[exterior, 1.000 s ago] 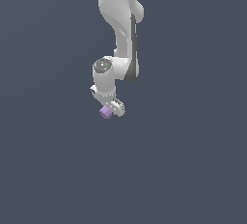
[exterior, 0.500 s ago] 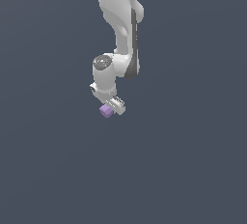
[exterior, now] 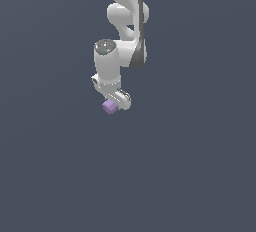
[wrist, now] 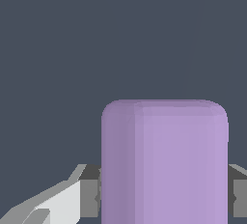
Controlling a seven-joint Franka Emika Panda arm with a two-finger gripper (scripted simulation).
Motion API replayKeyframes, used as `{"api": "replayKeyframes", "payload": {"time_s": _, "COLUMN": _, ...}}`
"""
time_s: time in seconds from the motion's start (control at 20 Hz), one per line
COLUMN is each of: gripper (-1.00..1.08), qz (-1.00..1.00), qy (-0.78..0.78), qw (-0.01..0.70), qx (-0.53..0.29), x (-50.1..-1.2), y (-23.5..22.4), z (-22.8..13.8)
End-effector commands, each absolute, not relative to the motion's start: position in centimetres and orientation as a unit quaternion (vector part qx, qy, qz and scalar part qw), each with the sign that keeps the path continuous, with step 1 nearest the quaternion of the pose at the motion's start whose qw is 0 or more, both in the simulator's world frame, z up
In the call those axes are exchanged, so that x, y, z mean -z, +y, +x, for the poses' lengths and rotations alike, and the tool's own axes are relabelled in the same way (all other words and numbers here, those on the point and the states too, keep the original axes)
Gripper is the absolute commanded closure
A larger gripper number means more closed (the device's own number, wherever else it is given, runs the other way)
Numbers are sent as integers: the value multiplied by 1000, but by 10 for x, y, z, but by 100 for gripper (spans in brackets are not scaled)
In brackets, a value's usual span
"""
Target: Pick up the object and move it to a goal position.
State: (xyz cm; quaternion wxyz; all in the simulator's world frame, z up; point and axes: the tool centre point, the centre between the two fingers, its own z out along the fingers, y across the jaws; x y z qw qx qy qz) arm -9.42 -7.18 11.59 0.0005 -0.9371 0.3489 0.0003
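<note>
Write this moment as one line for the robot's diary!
phase: carrying | gripper: shut on purple block | block: between the fingers | goal: not visible

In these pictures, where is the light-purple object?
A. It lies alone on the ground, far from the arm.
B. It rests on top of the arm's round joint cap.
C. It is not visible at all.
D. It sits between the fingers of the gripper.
D: in the wrist view the purple object fills the gap between the grey fingers, and the exterior view shows it at the gripper.

Purple object [wrist: 164,162] between end effector [wrist: 164,194] pads
</note>
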Motion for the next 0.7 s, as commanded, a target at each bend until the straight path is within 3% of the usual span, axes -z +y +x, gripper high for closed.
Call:
{"api": "replayKeyframes", "payload": {"time_s": 0.0, "gripper": 108, "qz": -937, "qy": 349, "qw": 0, "qx": 0, "x": -139, "y": -70, "z": -96}}
{"api": "replayKeyframes", "payload": {"time_s": 0.65, "gripper": 108, "qz": -937, "qy": 350, "qw": -1, "qx": 0, "x": -275, "y": -60, "z": -107}}
